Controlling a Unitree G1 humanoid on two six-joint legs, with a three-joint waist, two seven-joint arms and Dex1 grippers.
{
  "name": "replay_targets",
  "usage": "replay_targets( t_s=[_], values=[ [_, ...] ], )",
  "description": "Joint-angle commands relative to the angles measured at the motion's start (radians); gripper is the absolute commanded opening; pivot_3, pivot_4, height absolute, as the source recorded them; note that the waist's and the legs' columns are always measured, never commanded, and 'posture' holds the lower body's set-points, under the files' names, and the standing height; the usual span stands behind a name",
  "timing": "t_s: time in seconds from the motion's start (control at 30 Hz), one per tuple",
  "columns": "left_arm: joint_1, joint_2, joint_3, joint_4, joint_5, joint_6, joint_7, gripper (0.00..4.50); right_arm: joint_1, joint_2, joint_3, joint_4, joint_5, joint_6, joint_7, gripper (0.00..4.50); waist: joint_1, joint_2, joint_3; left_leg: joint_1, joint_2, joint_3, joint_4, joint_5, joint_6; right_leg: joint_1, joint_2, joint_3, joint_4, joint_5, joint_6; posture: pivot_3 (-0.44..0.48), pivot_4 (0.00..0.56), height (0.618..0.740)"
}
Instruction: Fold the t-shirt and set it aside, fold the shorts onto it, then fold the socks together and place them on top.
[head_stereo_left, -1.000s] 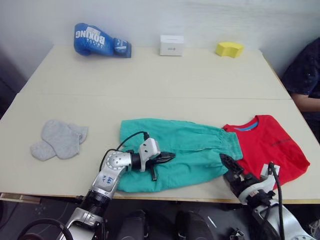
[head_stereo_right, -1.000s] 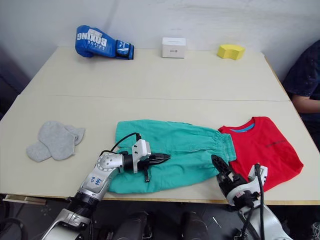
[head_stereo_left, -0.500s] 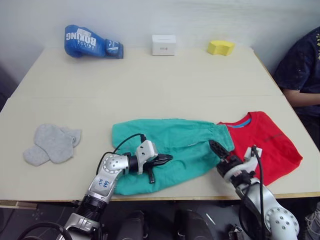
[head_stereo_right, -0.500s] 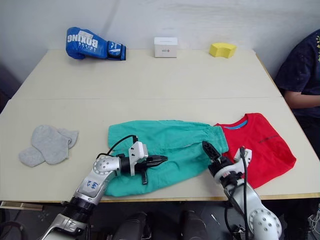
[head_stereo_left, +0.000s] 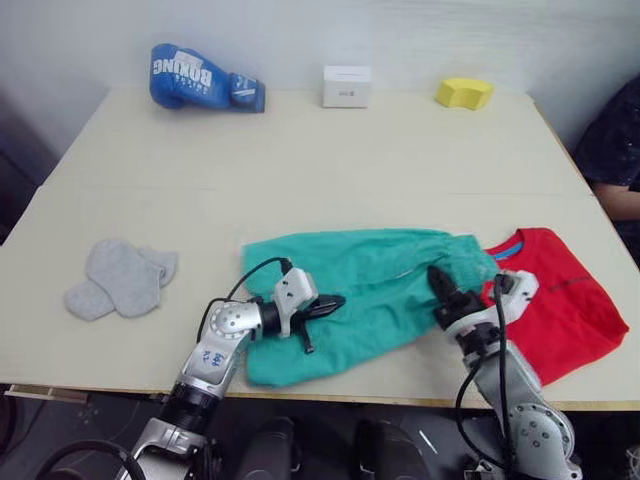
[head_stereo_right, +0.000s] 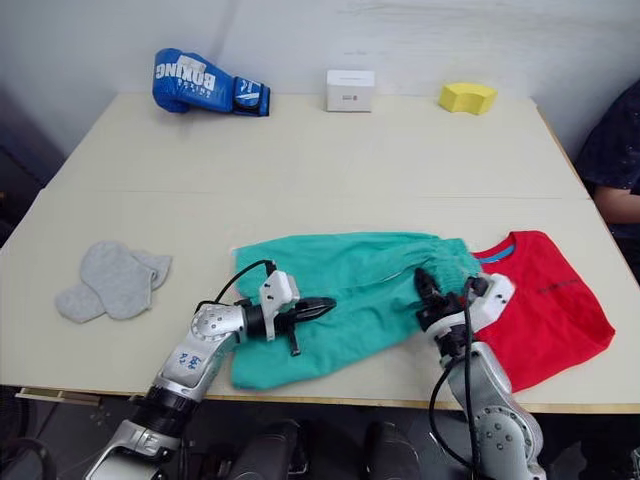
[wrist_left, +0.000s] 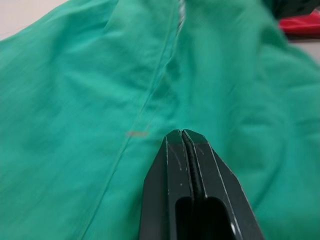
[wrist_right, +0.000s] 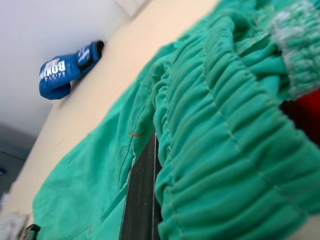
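Note:
The teal-green shorts (head_stereo_left: 365, 285) lie spread near the table's front edge, their gathered waistband (wrist_right: 220, 120) toward the red t-shirt (head_stereo_left: 565, 305) folded at the right. My right gripper (head_stereo_left: 441, 287) is shut on that waistband, and the cloth bunches up beside its finger (wrist_right: 142, 200). Further left, my left gripper (head_stereo_left: 333, 301) rests on the middle of the shorts, shut, its fingertips (wrist_left: 183, 135) pressed together with no cloth between them. The grey socks (head_stereo_left: 120, 278) lie overlapping at the left, away from both grippers.
Along the back of the table (head_stereo_left: 300, 160) stand a blue boxing glove (head_stereo_left: 205, 78), a white box (head_stereo_left: 346, 86) and a yellow sponge (head_stereo_left: 463, 93). A person's dark sleeve (head_stereo_left: 615, 140) shows at the right edge. The front edge (head_stereo_left: 100, 375) is close under both arms.
My right gripper moved forward from the table's front edge onto the shorts' waistband and shut on it; the waistband bunched. The left gripper stayed put. The camera shifted.

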Motion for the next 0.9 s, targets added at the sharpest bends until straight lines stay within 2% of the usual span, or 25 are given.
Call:
replay_targets(
  t_s=[0.03, 0.1, 0.2, 0.27, 0.43, 0.53, 0.6, 0.77, 0.9],
  values=[
    [-0.044, -0.044, 0.000, 0.012, 0.020, 0.022, 0.062, 0.00, -0.003, -0.098, -0.032, -0.061, -0.217, -0.056, 0.041, 0.04, 0.000, 0.000, 0.000, 0.000, 0.000, 0.001, 0.000, 0.000, 0.000, 0.000, 0.000, 0.000, 0.000, 0.000, 0.000, 0.000, 0.150, 0.740],
    [-0.061, -0.069, 0.007, 0.028, 0.020, 0.040, 0.090, 0.00, -0.009, -0.185, 0.003, -0.064, -0.374, -0.091, 0.094, 0.04, 0.000, -0.001, 0.001, 0.000, 0.000, 0.003, 0.000, 0.002, 0.004, -0.001, 0.000, 0.000, 0.000, 0.000, 0.000, 0.000, 0.150, 0.740],
    [-0.077, -0.073, -0.007, 0.051, 0.046, 0.043, 0.107, 0.00, -0.049, -0.331, 0.130, -0.092, -0.603, -0.129, 0.209, 0.04, -0.006, -0.003, 0.002, 0.000, 0.000, 0.008, -0.001, 0.004, 0.000, -0.004, 0.001, 0.003, 0.002, -0.001, 0.001, 0.000, 0.150, 0.740],
    [-0.081, -0.073, 0.002, 0.050, 0.055, 0.067, 0.134, 0.00, -0.111, -0.352, 0.226, -0.109, -0.695, -0.116, 0.236, 0.04, -0.009, -0.006, 0.004, 0.000, 0.000, 0.015, -0.001, 0.004, 0.000, -0.009, 0.002, 0.003, 0.006, -0.001, 0.001, 0.000, 0.150, 0.740],
    [-0.045, -0.042, 0.029, 0.000, 0.052, 0.112, 0.159, 0.00, -0.226, -0.233, 0.426, -0.074, -0.814, -0.013, 0.230, 0.04, -0.006, -0.010, 0.005, 0.002, 0.003, 0.015, 0.000, 0.006, -0.001, -0.010, 0.003, 0.009, 0.011, 0.000, 0.000, 0.000, 0.150, 0.740],
    [0.003, -0.020, 0.040, -0.049, 0.044, 0.131, 0.158, 0.00, -0.260, -0.151, 0.486, -0.003, -0.868, 0.006, 0.227, 0.04, -0.006, -0.010, 0.005, 0.002, 0.003, 0.014, 0.000, 0.006, -0.001, -0.010, 0.003, 0.011, 0.011, 0.000, -0.001, 0.000, 0.150, 0.740],
    [0.037, -0.008, 0.056, -0.087, 0.034, 0.147, 0.162, 0.00, -0.279, -0.115, 0.527, 0.031, -0.860, 0.021, 0.279, 0.04, -0.007, -0.010, 0.005, 0.001, 0.003, 0.015, 0.000, 0.006, -0.001, -0.010, 0.002, 0.013, 0.011, 0.000, -0.002, 0.000, 0.150, 0.740],
    [0.067, 0.010, 0.093, -0.133, 0.009, 0.165, 0.160, 0.00, -0.313, -0.105, 0.559, 0.075, -0.850, 0.085, 0.382, 0.04, -0.008, -0.010, 0.005, 0.001, 0.003, 0.016, 0.000, 0.004, 0.002, -0.010, 0.002, 0.013, 0.010, 0.000, -0.002, 0.000, 0.150, 0.740],
    [0.113, 0.038, 0.124, -0.218, -0.055, 0.182, 0.114, 0.00, -0.320, -0.105, 0.532, 0.063, -0.741, 0.171, 0.508, 0.99, -0.012, -0.010, 0.005, 0.001, 0.003, 0.016, 0.000, 0.003, 0.002, -0.011, 0.002, 0.013, 0.010, 0.000, -0.002, 0.000, 0.150, 0.740]
  ],
)
